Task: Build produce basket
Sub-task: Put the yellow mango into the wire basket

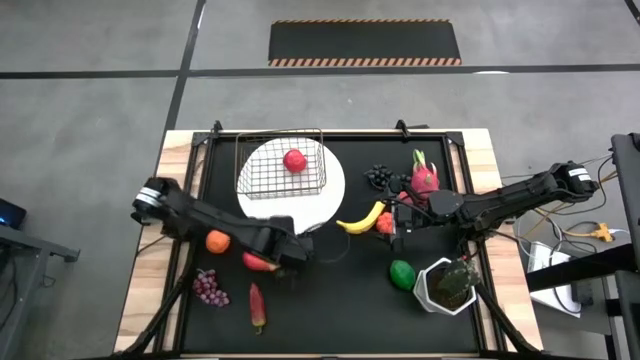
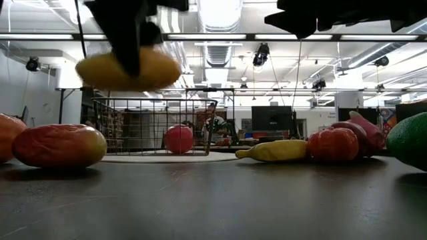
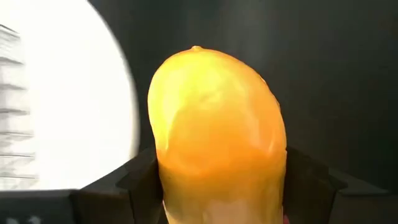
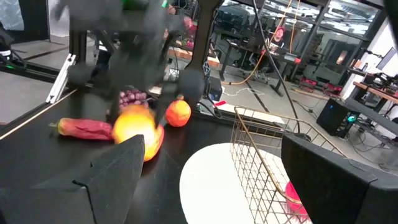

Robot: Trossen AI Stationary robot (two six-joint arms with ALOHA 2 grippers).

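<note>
high view sets the black table mat out first, and on it the round white plate carrying the small rectangular basket of thin dark wire grid, which holds one red apple. the left gripper hangs just off the plate's near edge, so the basket lies ahead of its fingers and a little to one side, across the plate's rim; this arm is much the nearer of the two to the basket. the coming move, as i judge it, is a carry over the wire wall and a release inside.

left wrist view shows those fingers pinching a smooth yellow-orange mango, its long axis running straight out from between the fingers, tip forward. low view has the mango lifted clear of the table, above the height of the basket's top wire.

the right gripper waits well apart, over the yellow banana and a red-orange fruit; in the right wrist view its fingers stand spread with nothing between them.

hard to make out: the high view hides the mango under the left gripper, the left wrist view cuts the basket off at the picture's edge, and the right wrist view blurs the left arm.
</note>
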